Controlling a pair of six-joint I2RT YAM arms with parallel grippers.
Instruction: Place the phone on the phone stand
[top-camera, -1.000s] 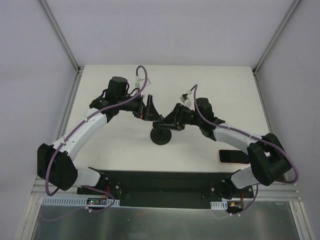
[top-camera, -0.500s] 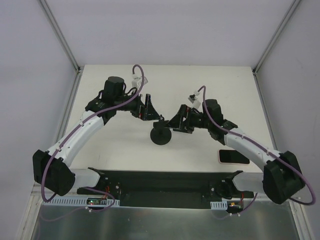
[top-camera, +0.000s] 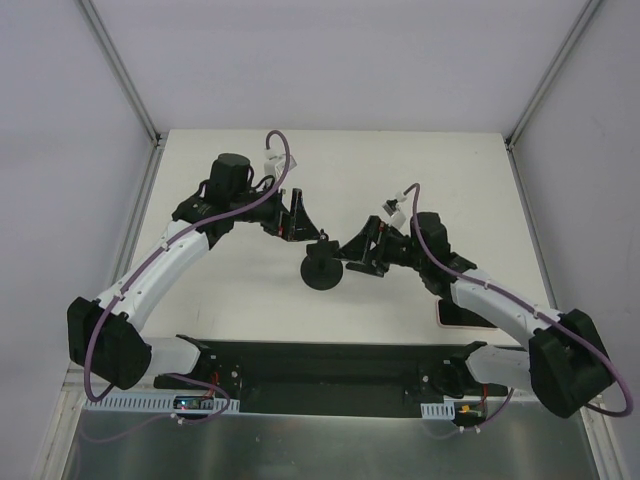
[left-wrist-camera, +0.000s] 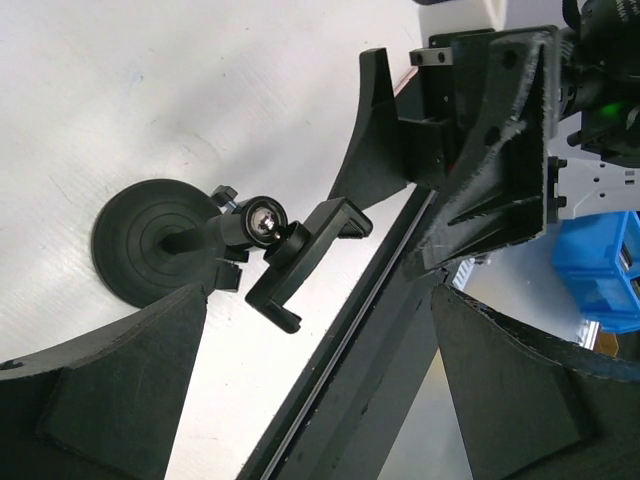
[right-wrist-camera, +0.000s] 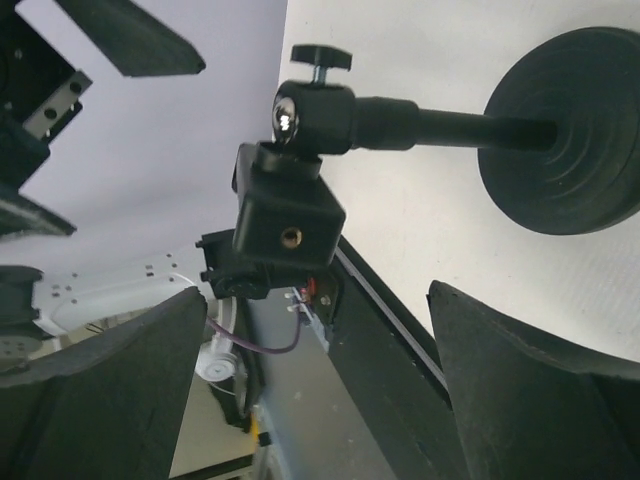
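The phone stand (top-camera: 323, 272) stands mid-table on its round black disc, its short arm topped by a ball head and clamp (left-wrist-camera: 305, 258). My left gripper (top-camera: 304, 226) hangs open just behind and left of the stand's head, not touching it. On the stand's right, my right gripper (top-camera: 354, 252) is open a little away from the clamp block (right-wrist-camera: 286, 226). In both wrist views the gap between the fingers holds nothing. The phone (top-camera: 446, 316) lies flat near the table's front right, partly hidden under my right forearm.
A black mounting plate (top-camera: 320, 360) carries both arm bases along the near edge. White enclosure walls ring the table. A blue bin (left-wrist-camera: 602, 268) shows off the table in the left wrist view. Purple cables loop above both wrists.
My right gripper has opened and drawn back to the right, off the stand's head. Its forearm now covers part of the phone. The left gripper has barely moved.
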